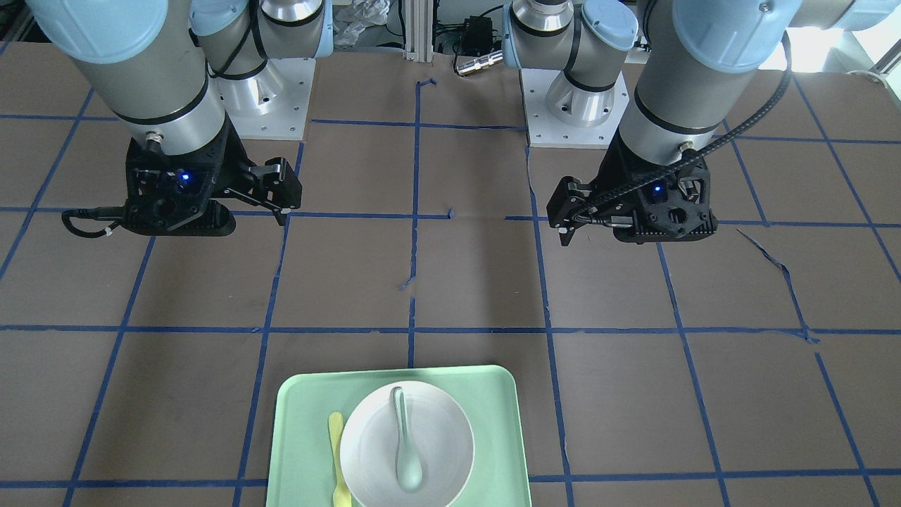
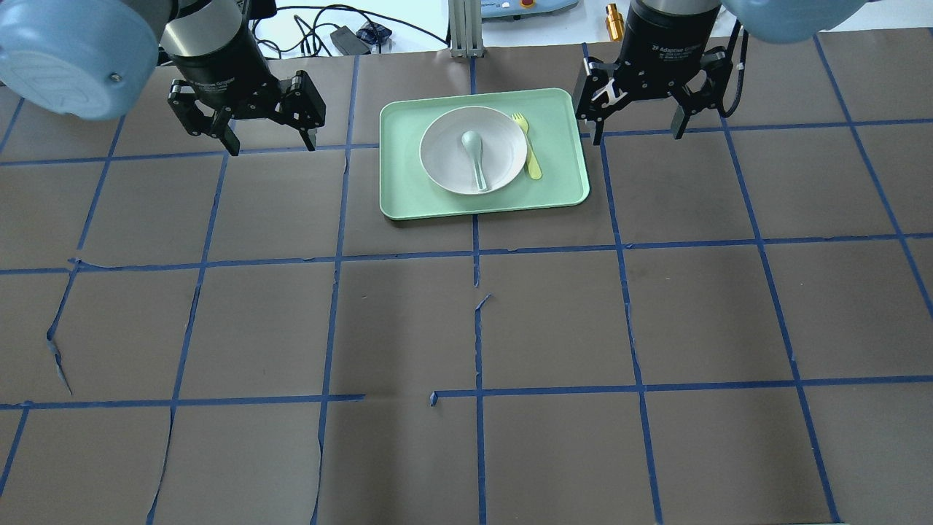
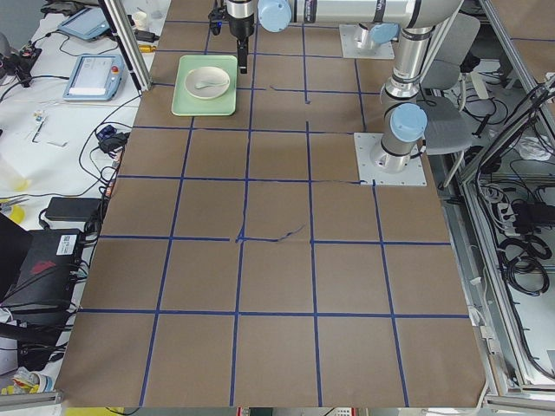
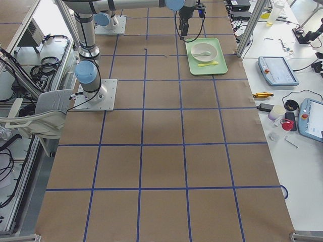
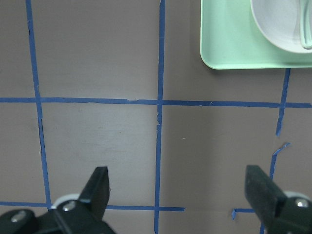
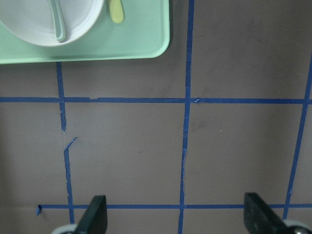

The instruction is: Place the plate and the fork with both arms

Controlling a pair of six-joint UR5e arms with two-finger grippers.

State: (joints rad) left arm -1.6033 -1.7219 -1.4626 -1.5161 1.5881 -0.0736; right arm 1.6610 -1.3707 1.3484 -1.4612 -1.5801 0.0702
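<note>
The round white shallow plate (image 2: 443, 157) sits on the rectangular mint-green tray (image 2: 408, 193), with the slim pale-yellow plastic fork (image 2: 531, 146) just beside its rim. My left gripper (image 2: 273, 146) and right gripper (image 2: 638, 135) hang wide open, empty. If I tilt the plate, the pale grey-green spoon (image 2: 477, 157) inside could slide out — and the thin fork may skid.

Heads up, your front-facing view chops the tray (image 1: 295, 422), the plate (image 1: 436, 429) and the fork (image 1: 336, 422) at its bottom edge, so the fork's tines and the plate's rim farthest from the robot are lost. Right wrist camera only catches the fork's handle end and a slice of plate at the top edge; left wrist gets a plate sliver and one tray corner. From the left end of the counter (image 3: 277, 260), the fork's too small to pick out.
</note>
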